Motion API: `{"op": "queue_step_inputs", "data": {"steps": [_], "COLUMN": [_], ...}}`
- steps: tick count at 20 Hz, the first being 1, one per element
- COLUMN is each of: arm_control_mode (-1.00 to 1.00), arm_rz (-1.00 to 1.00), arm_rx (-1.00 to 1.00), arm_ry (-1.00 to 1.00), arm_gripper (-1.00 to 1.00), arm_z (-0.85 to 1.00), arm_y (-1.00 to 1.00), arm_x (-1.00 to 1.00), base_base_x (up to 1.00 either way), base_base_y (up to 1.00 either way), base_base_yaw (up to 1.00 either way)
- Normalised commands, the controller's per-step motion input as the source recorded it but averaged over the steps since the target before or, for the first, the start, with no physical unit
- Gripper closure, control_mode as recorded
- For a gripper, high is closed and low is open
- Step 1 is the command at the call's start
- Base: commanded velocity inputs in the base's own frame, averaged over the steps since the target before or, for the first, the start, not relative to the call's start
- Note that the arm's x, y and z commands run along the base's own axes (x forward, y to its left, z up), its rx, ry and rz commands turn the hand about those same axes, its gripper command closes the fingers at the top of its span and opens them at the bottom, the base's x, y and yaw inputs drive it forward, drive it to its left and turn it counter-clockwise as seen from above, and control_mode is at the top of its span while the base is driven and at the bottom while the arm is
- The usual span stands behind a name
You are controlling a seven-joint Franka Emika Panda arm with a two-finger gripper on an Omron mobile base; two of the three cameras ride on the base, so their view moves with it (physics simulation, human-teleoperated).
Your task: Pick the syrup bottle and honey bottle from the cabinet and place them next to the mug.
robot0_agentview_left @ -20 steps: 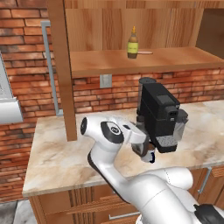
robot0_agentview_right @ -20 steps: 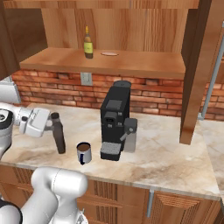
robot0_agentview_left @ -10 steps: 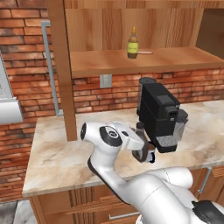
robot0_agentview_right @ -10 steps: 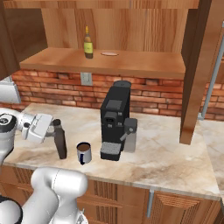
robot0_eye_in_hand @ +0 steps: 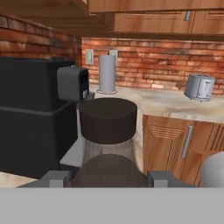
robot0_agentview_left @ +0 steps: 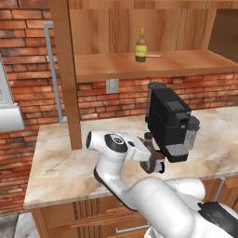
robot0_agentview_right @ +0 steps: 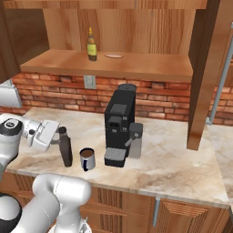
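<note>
My gripper [robot0_agentview_right: 60, 137] is shut on the syrup bottle [robot0_agentview_right: 66, 150], a dark brown bottle held upright at its neck, with its base still above the counter top. In the hand view its dark brown top is at the bottom between my fingertips [robot0_eye_in_hand: 56, 179]. The white mug [robot0_agentview_right: 87, 159] with a blue handle stands just right of the bottle, a small gap between them. The honey bottle [robot0_agentview_right: 92, 45], small and amber with a pointed cap, stands on the shelf of the open wooden cabinet [robot0_agentview_right: 136, 69]; it also appears as honey bottle [robot0_agentview_left: 141, 46] in the left base view.
A black coffee machine [robot0_agentview_right: 119, 124] stands right behind the mug, close to the bottle. A thick wooden post [robot0_agentview_right: 200, 77] comes down to the counter on the right. A small flat disc [robot0_agentview_right: 113, 56] lies on the shelf. A toaster [robot0_eye_in_hand: 199, 86] sits far off.
My gripper has come down and a little toward the mug with the syrup bottle in it. The honey bottle and the mug have not moved.
</note>
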Motion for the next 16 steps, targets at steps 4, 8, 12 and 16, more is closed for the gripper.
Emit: {"op": "queue_step_inputs", "data": {"steps": [4, 8, 12, 16], "arm_control_mode": [-1.00, -1.00, -1.00, -1.00], "arm_rz": [-0.08, -0.06, -0.04, 0.00], "arm_rx": [0.00, 0.00, 0.00, 0.00], "arm_ry": [0.00, 0.00, 0.00, 0.00], "arm_gripper": [1.00, 1.00, 1.00, 1.00], "arm_z": [0.00, 0.00, 0.00, 0.00], "arm_y": [0.17, 0.14, 0.06, 0.00], "arm_x": [0.13, 0.07, 0.00, 0.08], "base_base_x": [0.00, 0.00, 0.00, 0.00], "base_base_y": [0.00, 0.00, 0.00, 0.00], "base_base_yaw": [0.00, 0.00, 0.00, 0.00]}}
